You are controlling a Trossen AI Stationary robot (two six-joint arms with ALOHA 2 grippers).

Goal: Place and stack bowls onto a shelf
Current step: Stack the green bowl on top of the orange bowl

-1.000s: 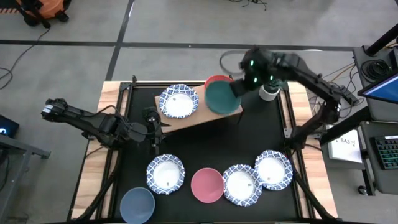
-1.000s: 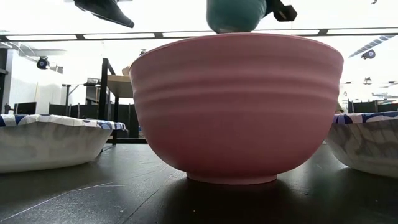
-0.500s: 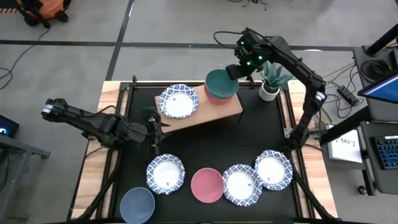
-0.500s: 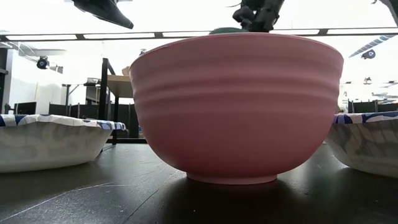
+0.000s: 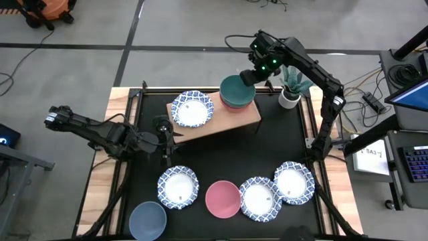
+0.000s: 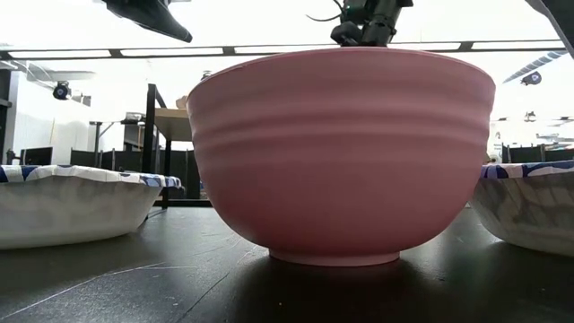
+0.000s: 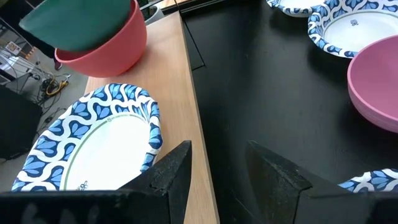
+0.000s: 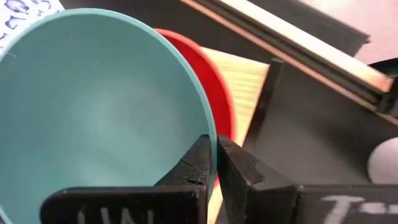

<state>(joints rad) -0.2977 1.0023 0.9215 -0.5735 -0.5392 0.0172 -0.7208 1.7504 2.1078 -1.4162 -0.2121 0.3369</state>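
A green bowl (image 5: 235, 89) sits tilted inside a red bowl (image 5: 234, 105) at the right end of the wooden shelf (image 5: 221, 125). My right gripper (image 5: 249, 76) is above the green bowl's far right side, shut on its rim. A blue-patterned white bowl (image 5: 192, 109) stands on the shelf's left part by its base. My left gripper (image 5: 164, 132) hangs open at the shelf's near left corner and holds nothing; in its wrist view the fingers (image 7: 177, 168) point past the patterned bowl (image 7: 93, 146). My right gripper pinches the green bowl's rim (image 8: 209, 124) on the bowl's far right side. One finger is inside the bowl and one outside. The fingers slant down from above. The bowl lies tilted in the red bowl (image 8: 219, 87), its raised side toward the gripper.
Along the table's near side stand a patterned bowl (image 5: 178, 187), a pink bowl (image 5: 223, 199), two more patterned bowls (image 5: 260, 198) (image 5: 293, 182) and a blue-grey bowl (image 5: 148, 220). A small potted plant (image 5: 290, 94) stands right of the shelf, close to my right arm.
My right gripper has carried the green bowl toward the table's far edge and down. The bowl, held tipped above the shelf's right end a second ago, now sits in the red bowl. My left arm has kept still.
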